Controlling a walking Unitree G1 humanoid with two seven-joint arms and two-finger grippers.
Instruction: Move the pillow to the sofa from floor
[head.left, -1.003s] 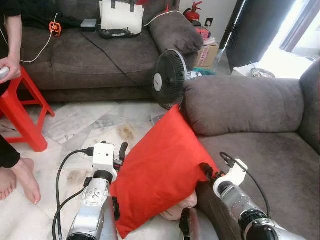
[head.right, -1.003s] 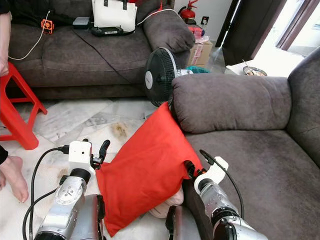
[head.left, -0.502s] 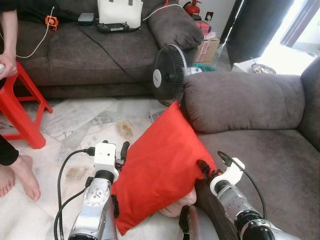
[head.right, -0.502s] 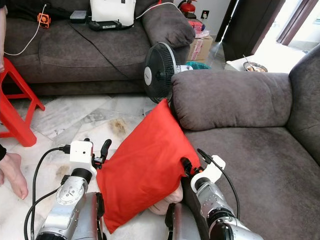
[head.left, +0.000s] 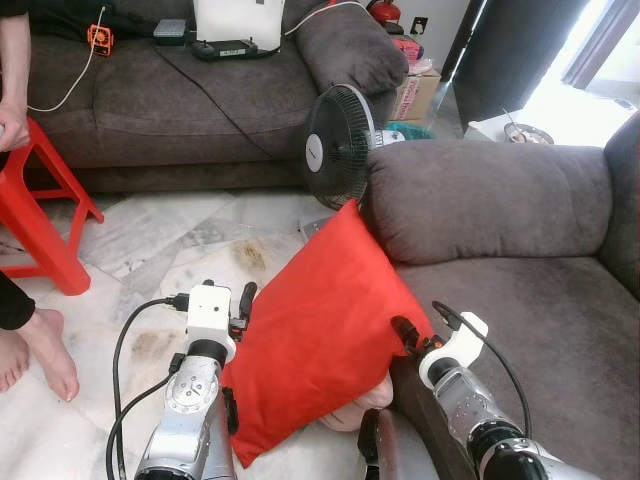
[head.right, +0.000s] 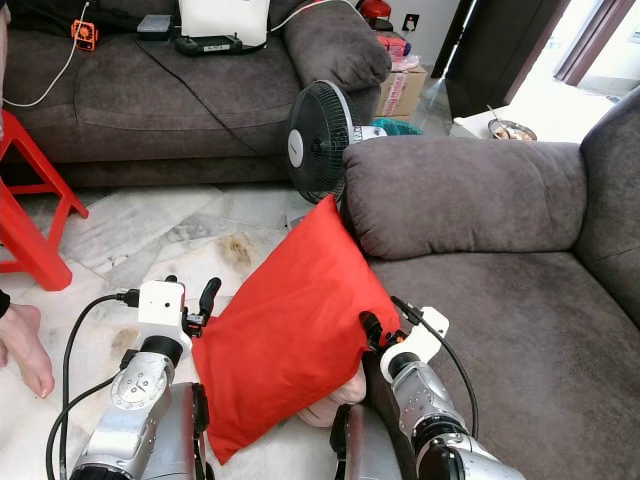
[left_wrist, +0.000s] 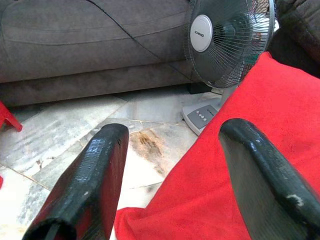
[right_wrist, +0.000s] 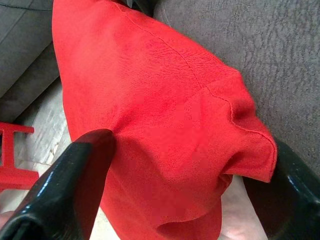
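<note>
A red pillow (head.left: 320, 335) stands tilted on one corner, leaning against the front of the grey sofa (head.left: 540, 320) on my right, its top corner by the armrest (head.left: 480, 200). My left gripper (head.left: 250, 300) presses against the pillow's left edge. In the left wrist view its fingers (left_wrist: 90, 185) are spread open, with the pillow (left_wrist: 250, 125) under one of them. My right gripper (head.left: 405, 335) is at the pillow's right corner beside the sofa seat. It is open too, and its fingers (right_wrist: 70, 190) straddle that bunched corner (right_wrist: 190, 125).
A black standing fan (head.left: 340, 150) stands just behind the pillow on the marble floor (head.left: 150, 250). At the left are a red stool (head.left: 40, 220) and a person's bare feet (head.left: 40, 350). The far sofa (head.left: 180, 100) holds a white bag (head.left: 238, 20) and cables.
The camera has shifted slightly. The pillow and both grippers stay almost where they were, the pillow still held between the two arms.
</note>
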